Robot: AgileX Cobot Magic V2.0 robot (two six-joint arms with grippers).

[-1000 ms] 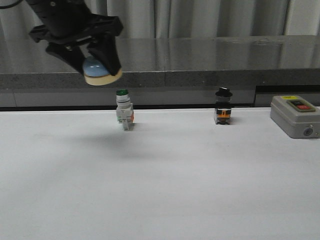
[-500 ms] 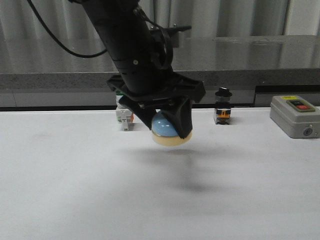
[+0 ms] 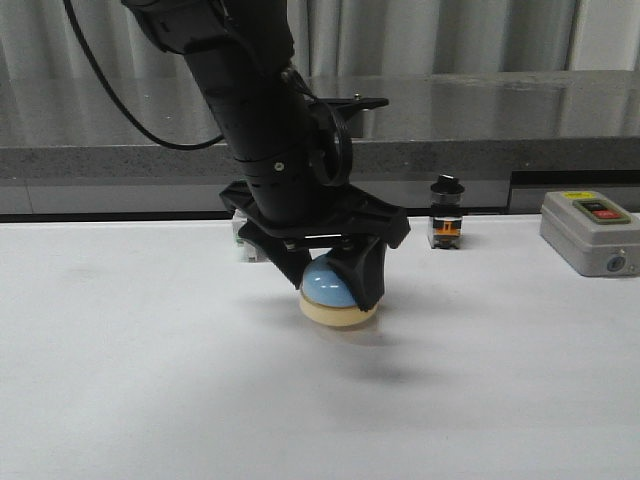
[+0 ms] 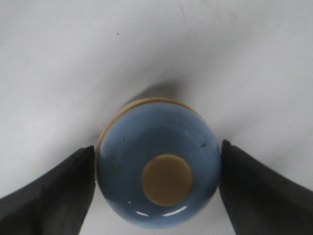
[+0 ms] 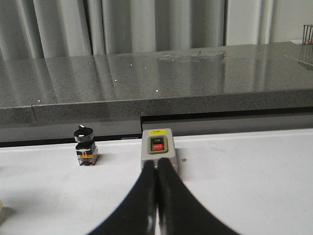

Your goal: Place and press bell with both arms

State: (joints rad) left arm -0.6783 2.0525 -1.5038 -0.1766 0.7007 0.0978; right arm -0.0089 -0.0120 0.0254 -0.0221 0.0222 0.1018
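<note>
The light-blue domed bell (image 3: 334, 288) with cream base sits on or just above the white table, near its middle. My left gripper (image 3: 330, 290) comes down from above and is opening around the bell, one dark finger on each side of the dome. In the left wrist view the bell (image 4: 159, 169) shows its cream knob between the two fingers (image 4: 54, 188), which touch its sides. My right gripper (image 5: 157, 164) is shut and empty, fingertips together; it is out of the front view.
A green-capped white push-button switch (image 3: 242, 238) stands just behind the left arm, mostly hidden. A black-knobbed selector switch (image 3: 446, 213) stands at the back right. A grey box with red and black buttons (image 3: 590, 232) sits at the right edge and just beyond the right gripper (image 5: 157, 149).
My left gripper has carried the bell from high at the back left, rightward and down, to the table's middle. The bell's base is now at the table surface.
</note>
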